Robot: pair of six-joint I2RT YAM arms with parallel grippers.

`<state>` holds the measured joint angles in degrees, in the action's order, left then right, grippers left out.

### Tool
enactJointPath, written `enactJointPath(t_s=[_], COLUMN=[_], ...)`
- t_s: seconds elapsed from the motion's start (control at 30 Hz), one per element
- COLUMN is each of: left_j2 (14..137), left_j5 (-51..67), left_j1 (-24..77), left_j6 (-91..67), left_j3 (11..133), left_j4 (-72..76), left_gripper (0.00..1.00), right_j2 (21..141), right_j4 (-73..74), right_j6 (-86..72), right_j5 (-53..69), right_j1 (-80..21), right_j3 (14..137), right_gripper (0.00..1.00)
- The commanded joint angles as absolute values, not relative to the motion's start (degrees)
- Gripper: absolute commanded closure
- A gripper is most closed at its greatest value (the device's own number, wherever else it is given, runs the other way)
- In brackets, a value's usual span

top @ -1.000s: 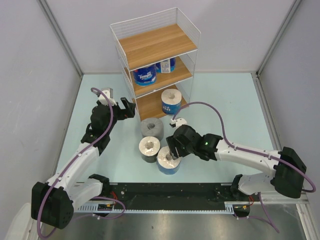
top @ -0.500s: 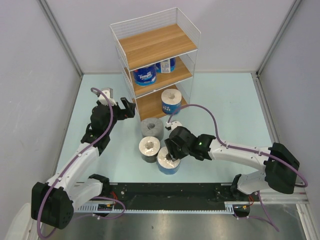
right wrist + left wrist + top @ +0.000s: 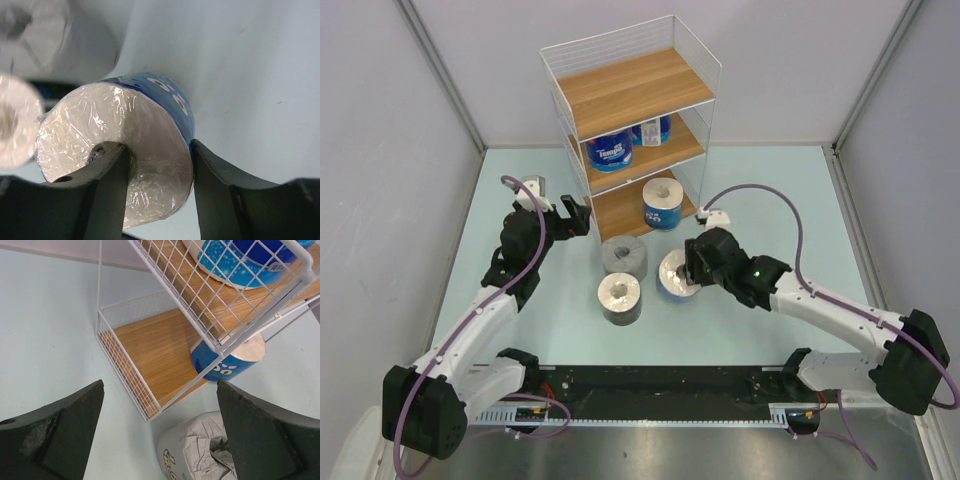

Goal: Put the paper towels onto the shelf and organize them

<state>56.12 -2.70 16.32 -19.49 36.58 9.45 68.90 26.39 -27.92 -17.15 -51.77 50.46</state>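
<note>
Top: three rolls (image 3: 611, 150) on shelf (image 3: 630, 90); grey roll (image 3: 623, 254), black roll (image 3: 618, 298) on worktop (image 3: 770, 190). Right end effector (image 3: 686, 272) holds blue roll (image 3: 670, 275) near shelf.
Left wrist: left end effector (image 3: 160, 385) wide, empty.
Right wrist: fingers (image 3: 112, 190) pinch its wall. Three left to shelve.

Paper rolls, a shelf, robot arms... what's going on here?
Two arms are stocking the shelf with wrapped paper rolls. The right pincer grips a blue-wrapped roll, one finger in its hollow core, in front of the shelf. The left pincer hangs open and empty beside the shelf. Already shelved: a blue pair on the middle board and a single blue roll on the bottom one. A grey roll and a black roll stand on the table.
</note>
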Motion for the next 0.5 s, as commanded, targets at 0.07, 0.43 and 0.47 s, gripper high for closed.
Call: enactJointPath(t_s=[0.07, 0.43, 0.47], left_j2=[55.37, 56.07, 55.99], left_j5=[-1.67, -1.67, -1.67], left_j1=[16.08, 16.00, 16.08], left_j6=[-20.30, -20.30, -20.30], left_j3=[39.29, 39.29, 39.20], left_j4=[10.11, 10.20, 10.20], left_gripper=[0.00, 0.00, 0.00], right_j2=[69.07, 87.26, 87.88], right_j4=[13.64, 7.21, 7.21], right_j6=[-30.76, -28.74, -28.57], right_j5=[-25.66, -19.95, -19.95], right_j1=[-41.95, -40.86, -41.48], right_j3=[52.38, 66.25, 66.97], right_gripper=[0.68, 0.70, 0.70])
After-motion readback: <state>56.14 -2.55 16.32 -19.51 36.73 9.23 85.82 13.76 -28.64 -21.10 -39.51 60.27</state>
